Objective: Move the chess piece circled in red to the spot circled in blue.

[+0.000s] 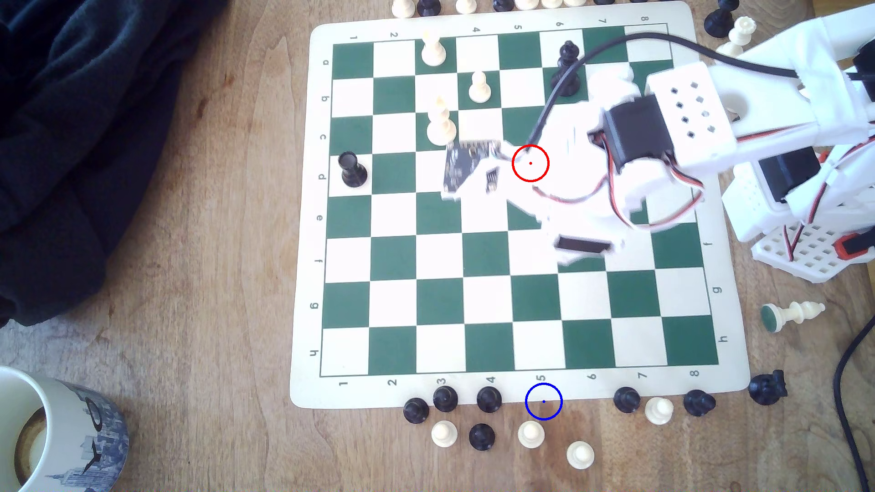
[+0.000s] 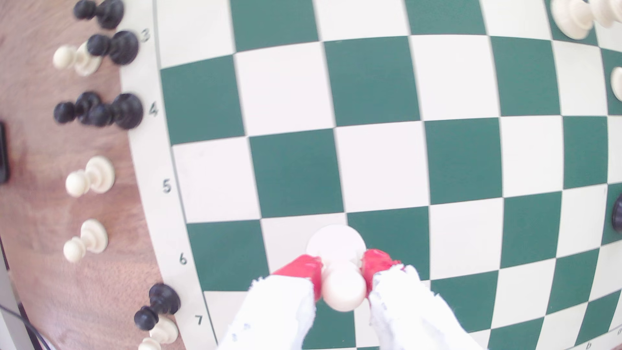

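- Two red fingertips [image 2: 304, 271] of the gripper [image 2: 341, 274] are clasping the cream pawn [image 2: 343, 289] above the board [image 2: 370, 84].
- The blue ring [image 1: 543, 401] is sitting at the board's edge, well apart.

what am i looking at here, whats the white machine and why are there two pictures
The white machine is a small robot arm reaching over a green-and-cream chessboard on a wooden table. One picture comes from a camera off the arm, looking down on the scene. The other comes from a camera on the arm's wrist, looking past its gripper. The red-tipped fingers are shut on a cream pawn. Spare black and cream pieces stand along the board's edges. The drawn blue ring by the file-5 label marks where the pawn should go.
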Tool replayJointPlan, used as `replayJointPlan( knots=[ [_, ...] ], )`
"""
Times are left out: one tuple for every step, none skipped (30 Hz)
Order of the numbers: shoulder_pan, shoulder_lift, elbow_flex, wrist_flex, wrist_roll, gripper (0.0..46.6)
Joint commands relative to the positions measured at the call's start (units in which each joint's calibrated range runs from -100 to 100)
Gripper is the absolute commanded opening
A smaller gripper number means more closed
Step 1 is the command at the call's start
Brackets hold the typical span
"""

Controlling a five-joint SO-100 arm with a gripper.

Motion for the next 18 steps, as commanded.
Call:
replayJointPlan(
  knots=[
    [-6.1, 1.1, -7.0, -0.6, -1.0, 2.9],
    [-6.9, 1.9, -7.6, -1.0, -1.2, 2.9],
    [-7.6, 2.5, -8.1, -1.3, -1.3, 2.9],
    [-8.3, 3.2, -8.7, -1.5, -1.4, 2.9],
    [-9.6, 4.6, -10.1, -2.0, -1.7, 2.9],
    [-10.3, 5.6, -11.0, -2.1, -1.7, 2.9],
    [-11.0, 6.7, -12.1, -2.2, -1.8, 2.9],
    [-11.6, 8.0, -13.3, -2.4, -1.9, 2.9],
    [-12.1, 9.4, -14.5, -2.5, -2.0, 2.9],
    [-13.0, 12.0, -16.6, -3.1, -2.1, 2.9],
    [-13.4, 13.2, -17.4, -3.6, -2.2, 2.9],
    [-13.7, 14.2, -18.1, -3.8, -2.3, 2.9],
    [-14.0, 15.1, -18.7, -4.2, -2.4, 2.9],
    [-14.5, 16.3, -19.0, -5.1, -2.5, 2.9],
    [-14.7, 16.8, -19.0, -5.6, -2.5, 2.9],
    [-14.9, 17.5, -19.2, -5.9, -2.5, 2.9],
    [-15.0, 18.1, -19.4, -6.0, -2.5, 2.9],
    [-15.4, 19.2, -19.4, -6.7, -2.6, 2.9]
  ],
)
